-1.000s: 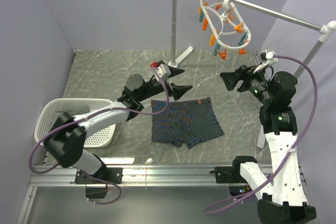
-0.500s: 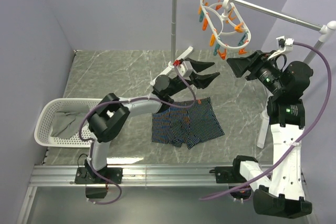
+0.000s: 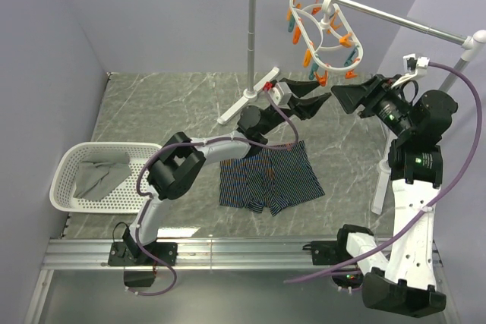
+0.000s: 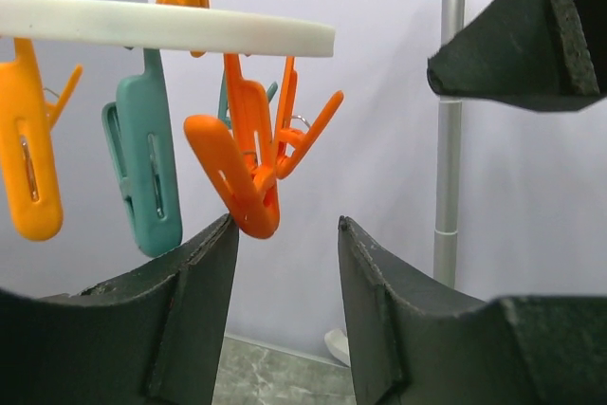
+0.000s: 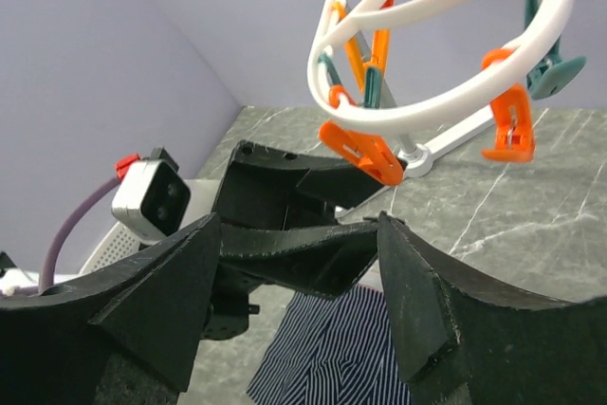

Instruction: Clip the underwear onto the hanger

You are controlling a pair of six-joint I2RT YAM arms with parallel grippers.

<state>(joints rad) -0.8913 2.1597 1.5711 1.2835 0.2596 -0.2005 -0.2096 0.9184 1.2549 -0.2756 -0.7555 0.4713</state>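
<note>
The underwear [image 3: 266, 180], navy with thin stripes, lies flat on the table and also shows in the right wrist view [image 5: 332, 358]. The white oval hanger [image 3: 326, 32] hangs from the rail with orange and teal pegs. My left gripper [image 3: 317, 90] is raised just under it, open and holding nothing. In the left wrist view an orange peg [image 4: 248, 168] hangs right above the left fingertip of my left gripper [image 4: 285, 225]. My right gripper [image 3: 351, 96] faces it from the right, open and empty [image 5: 299, 220], below the hanger [image 5: 427, 92].
A white basket [image 3: 64, 168] holding a grey-green cloth [image 3: 99, 176] stands at the left. The grey rail stand's pole [image 3: 251, 28] and foot [image 3: 231, 111] stand behind the left gripper, and its bar [image 3: 402, 20] crosses the top right.
My left arm has swung up from above the underwear to just under the hanger, and its jaws have narrowed. The right gripper has risen toward the hanger and closed slightly.
</note>
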